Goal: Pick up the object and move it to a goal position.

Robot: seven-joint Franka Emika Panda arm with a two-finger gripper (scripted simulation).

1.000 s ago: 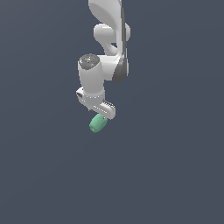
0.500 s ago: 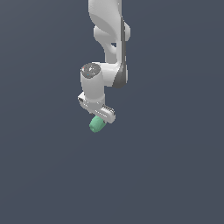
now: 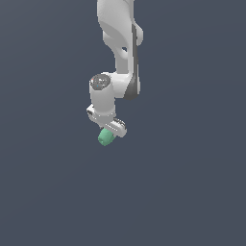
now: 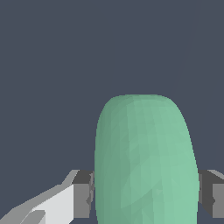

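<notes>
Mint-green object (image 3: 106, 137) sits between the 2 open fingertips of the gripper (image 3: 108, 134), not yet lifted from where it lay against the plain dark backdrop. In the wrist view the object (image 4: 144, 162) nearly fills the space between the dark pads (image 4: 83, 194), 1 pad beside each flank, but the jaws are not yet closed onto it and do not bear its weight.

The relation that matters for the grasp is how the cylinder lies between the pads. Its long axis runs away from the wrist camera, roughly along the line of the fingers and across the closing direction, so the pads face its curved sides and not its rounded ends. In the exterior view it pokes out below the fingertips, slanting down toward the exterior view's left, with most of its length beyond the pads.

My judgement is that the gripper has just come down around the object and grasping it is the step in hand. No goal marker shows in either view, so I cannot tell which way the target lies. Because the hold will be on smooth rounded sides near 1 end, a sharp swing could let it pivot or slide.
</notes>
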